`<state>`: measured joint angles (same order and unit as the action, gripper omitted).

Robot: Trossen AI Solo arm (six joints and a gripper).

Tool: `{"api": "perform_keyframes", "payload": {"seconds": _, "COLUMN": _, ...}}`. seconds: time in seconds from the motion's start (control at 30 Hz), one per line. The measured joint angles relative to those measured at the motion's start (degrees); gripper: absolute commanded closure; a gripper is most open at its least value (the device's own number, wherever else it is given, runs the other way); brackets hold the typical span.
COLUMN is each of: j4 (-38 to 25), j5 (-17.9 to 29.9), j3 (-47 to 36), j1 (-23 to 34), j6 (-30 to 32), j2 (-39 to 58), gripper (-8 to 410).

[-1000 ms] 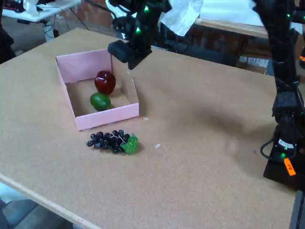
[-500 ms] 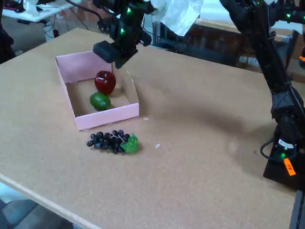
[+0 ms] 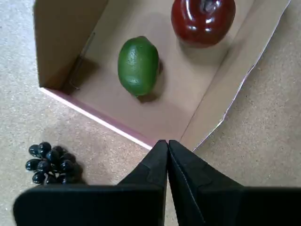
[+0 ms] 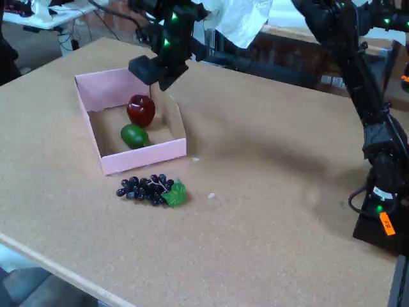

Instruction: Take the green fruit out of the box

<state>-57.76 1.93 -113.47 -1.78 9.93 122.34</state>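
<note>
**Green fruit sits in the box, your gripper is up high w/ its tips together**

Going left to right in the fixed view:

The box is pink w/ a tan floor. You see it on the left part of the table. Two fruits lie inside it. The red apple is near the middle. The green fruit lies just beside the apple, at about 7 o'clock from it, close to the front wall. They look close, but you can't tell if they touch.

On the table outside the box is a grape bunch, dark w/ a green leaf on its right end. It lies at about 6 o'clock from the green fruit, near the front wall but not touching it.

Your gripper hangs in the air over the back right part of the box, at about 1 o'clock from the apple. It holds nothing.

In the wrist view the two black fingers are pressed together, no gap. The green fruit is at 11 o'clock from the tips, the apple at 1 o'clock, the grapes at 9 o'clock.

The arm base stands far right.
</note>
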Motion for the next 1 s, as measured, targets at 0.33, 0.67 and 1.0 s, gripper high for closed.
{"api": "perform_keyframes", "payload": {"seconds": 0.33, "j4": 2.1, "j5": -4.0, "j3": -0.1, "j1": 1.1, "j6": -1.0, "j2": 1.4, "gripper": 375}}
{"api": "perform_keyframes", "payload": {"seconds": 0.67, "j4": 3.5, "j5": -8.8, "j3": 0.0, "j1": 1.0, "j6": -1.2, "j2": 5.6, "gripper": 302}}
{"api": "perform_keyframes", "payload": {"seconds": 1.0, "j4": 5.5, "j5": -8.8, "j3": -0.1, "j1": 0.9, "j6": -2.5, "j2": 5.6, "gripper": 210}}
